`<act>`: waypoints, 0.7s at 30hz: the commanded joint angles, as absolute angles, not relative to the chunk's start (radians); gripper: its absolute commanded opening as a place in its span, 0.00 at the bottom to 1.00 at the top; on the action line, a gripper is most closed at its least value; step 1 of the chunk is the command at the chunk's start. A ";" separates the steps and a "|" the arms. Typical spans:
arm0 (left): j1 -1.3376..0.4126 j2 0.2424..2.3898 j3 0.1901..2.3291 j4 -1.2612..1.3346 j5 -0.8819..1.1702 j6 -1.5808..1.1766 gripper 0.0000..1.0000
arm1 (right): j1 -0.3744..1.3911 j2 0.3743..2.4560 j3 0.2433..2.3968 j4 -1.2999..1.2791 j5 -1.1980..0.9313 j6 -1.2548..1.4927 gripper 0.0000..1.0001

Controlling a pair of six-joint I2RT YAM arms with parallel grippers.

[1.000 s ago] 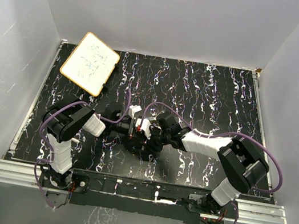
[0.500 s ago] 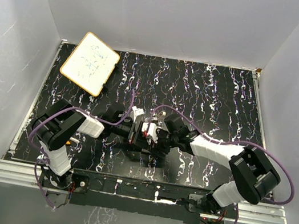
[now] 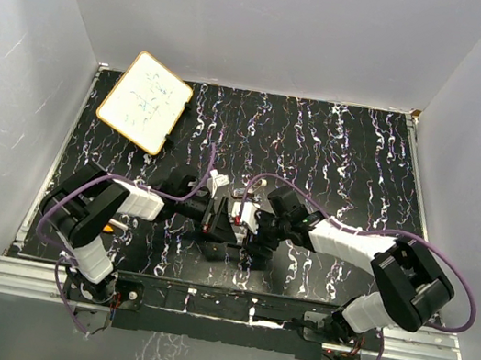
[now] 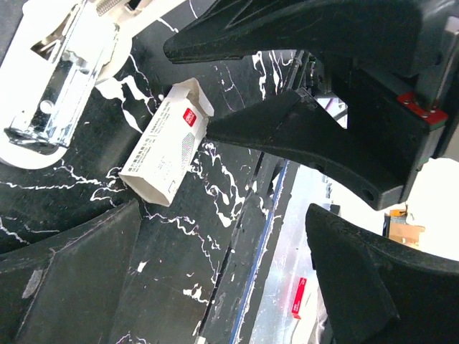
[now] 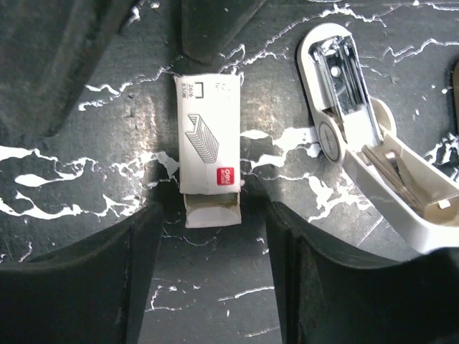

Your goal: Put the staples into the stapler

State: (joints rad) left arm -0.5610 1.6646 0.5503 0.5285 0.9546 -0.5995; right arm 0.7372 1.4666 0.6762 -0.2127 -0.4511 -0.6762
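The staples' small white box (image 5: 209, 147), with a red logo, lies flat on the black marbled table. Its inner tray (image 5: 211, 209) is slid partly out toward my right gripper. The white stapler (image 5: 343, 93) lies open to the box's right, its metal channel bare. My right gripper (image 5: 211, 287) is open and empty, its fingertips either side of the tray end, not touching. My left gripper (image 4: 222, 229) is open and empty, facing the box (image 4: 163, 150) from the other side; the stapler (image 4: 57, 79) is beyond. In the top view both grippers (image 3: 214, 227) (image 3: 247, 234) meet near the table's front.
A white board (image 3: 145, 100) with a tan rim lies at the far left corner. A small orange-and-white stick (image 3: 115, 225) lies by the left arm. The table's front edge with a blue strip (image 4: 276, 208) runs close to the left gripper. Grey walls enclose the table.
Both grippers have shifted a little and stayed at about the same height. The right arm has drawn back to the right. Nothing was gripped.
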 commanded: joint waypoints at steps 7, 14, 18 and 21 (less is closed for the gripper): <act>-0.534 1.576 0.573 0.445 0.960 -0.485 0.97 | 0.734 1.496 0.683 -0.183 -0.472 -0.701 0.50; -0.533 1.520 0.595 0.352 0.965 -0.274 0.97 | 0.734 1.493 0.672 -0.179 -0.474 -0.711 0.38; -0.533 1.474 0.604 0.275 0.964 -0.072 0.95 | 0.726 1.485 0.662 -0.188 -0.485 -0.733 0.33; -0.534 1.451 0.611 0.190 0.977 0.099 0.94 | 0.701 1.470 0.657 -0.213 -0.512 -0.766 0.31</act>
